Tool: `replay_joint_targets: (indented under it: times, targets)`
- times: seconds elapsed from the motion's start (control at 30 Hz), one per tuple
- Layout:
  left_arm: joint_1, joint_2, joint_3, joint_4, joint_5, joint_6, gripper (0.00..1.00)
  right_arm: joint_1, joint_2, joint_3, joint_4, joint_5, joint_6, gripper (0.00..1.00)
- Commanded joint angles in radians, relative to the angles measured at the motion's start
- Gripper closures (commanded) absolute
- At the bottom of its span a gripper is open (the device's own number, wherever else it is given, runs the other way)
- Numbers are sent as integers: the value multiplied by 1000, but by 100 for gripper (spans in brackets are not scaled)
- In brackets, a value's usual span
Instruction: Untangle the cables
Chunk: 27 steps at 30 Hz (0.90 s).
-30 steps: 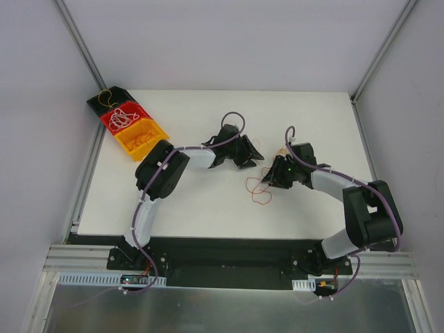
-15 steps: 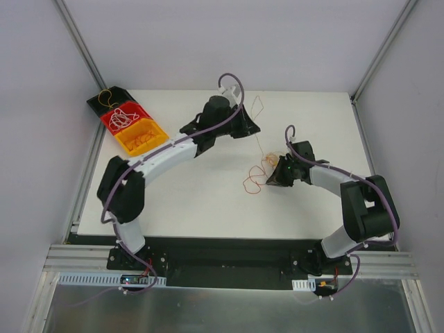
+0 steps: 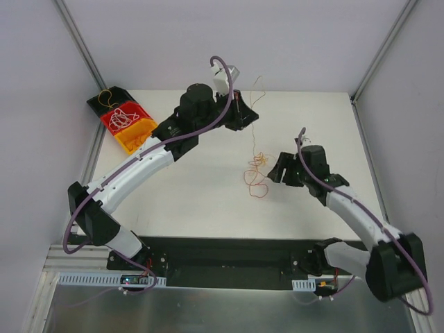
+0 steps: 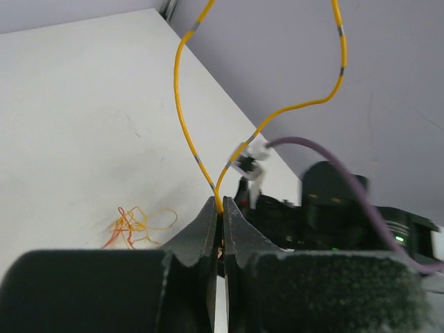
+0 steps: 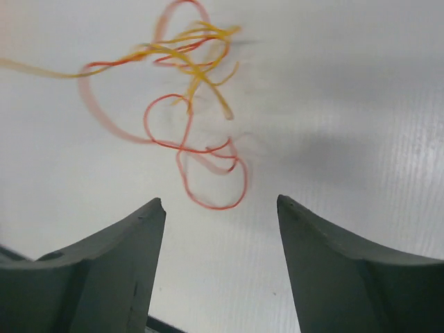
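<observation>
Your right end effector (image 5: 218, 207) gapes wide just beside the thin red-and-orange wire tangle (image 5: 198, 149) on the white counter (image 3: 201, 201). Farther off, the left end effector (image 4: 220, 208) pinches a raised thin yellow wire (image 4: 182, 104). Pull harder and the knot may cinch.

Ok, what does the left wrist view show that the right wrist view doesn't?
Only left wrist: the left gripper shut on a yellow cable that rises in a loop, with the right arm behind it. Only right wrist: the right gripper, open and holding nothing. Both: the tangle of red, orange and yellow cables lying on the white table.
</observation>
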Motion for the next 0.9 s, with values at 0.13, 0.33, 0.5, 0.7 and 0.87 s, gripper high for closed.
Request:
replay_joint_targets:
  times: [0.13,0.33,0.5,0.7,0.87]
  targets:
    - [-4,-75,89,-97,0,22,100,253,-388,-46,305,17,-268,17]
    - [-2,-96,120,-109,37,-24,100,321,-117,128,536,-22,-253,18]
    - [-4,-112,169,-109,75,-61,100,341,109,212,663,-49,-127,40]
    - [-7,-135,371,-178,51,-10,100,355,244,104,733,171,57,74]
    - [-48,-195,593,-209,-150,146,100,237,345,62,670,256,180,78]
